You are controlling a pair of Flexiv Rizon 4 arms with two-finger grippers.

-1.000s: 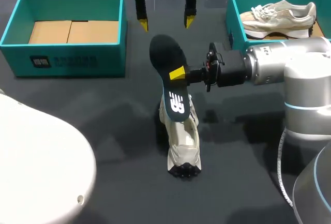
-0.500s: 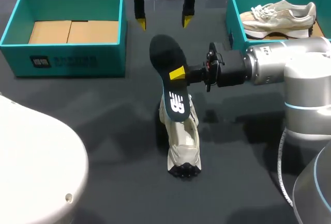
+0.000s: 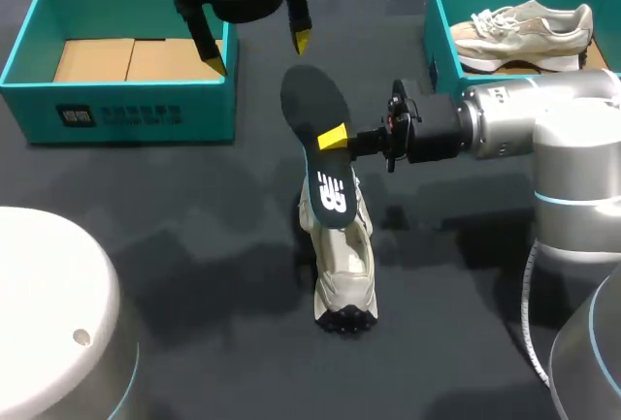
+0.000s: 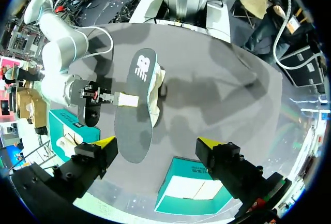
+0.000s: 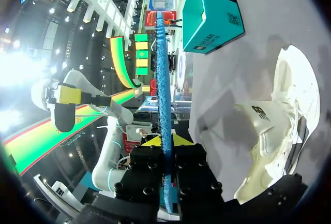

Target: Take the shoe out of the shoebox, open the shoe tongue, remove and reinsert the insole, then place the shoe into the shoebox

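Clamped in the right gripper [image 3: 333, 137], yellow tips pressed on both faces: the dark insole [image 3: 322, 163], held off the table [image 3: 194, 207] and about level, well above the shoe [image 3: 342, 265], with clear space between them. Printed in white near one end of the insole, a brand logo [image 3: 332, 195], not read off here. Along the right gripper [image 5: 165, 141] in its own wrist view, just the blue edge of the insole [image 5: 160, 79], pinched narrow between the two tips. Beside and below it, the pale shoe [image 5: 279, 125], lying on the table with its opening up and a small dark logo [image 5: 258, 111] inside. Shoe out of either box, near the table's middle, between the left shoebox [image 3: 136, 110] and the right shoebox [image 3: 432, 42]. In the right shoebox, a second pale shoe [image 3: 524, 27]. In the left shoebox, a brown cardboard insert [image 3: 136, 59]; on its front wall, a dark square mark [image 3: 76, 114] and a line of print [image 3: 136, 113] too small to make out. Above the right wall of that box, the left gripper [image 3: 260, 51], fingers spread wide, gripping nothing. From the left wrist, the left gripper [image 4: 156, 142] just as wide, with the insole [image 4: 133, 131] and the shoe [image 4: 156, 92] ahead of it and the left shoebox [image 4: 199, 171] under it.
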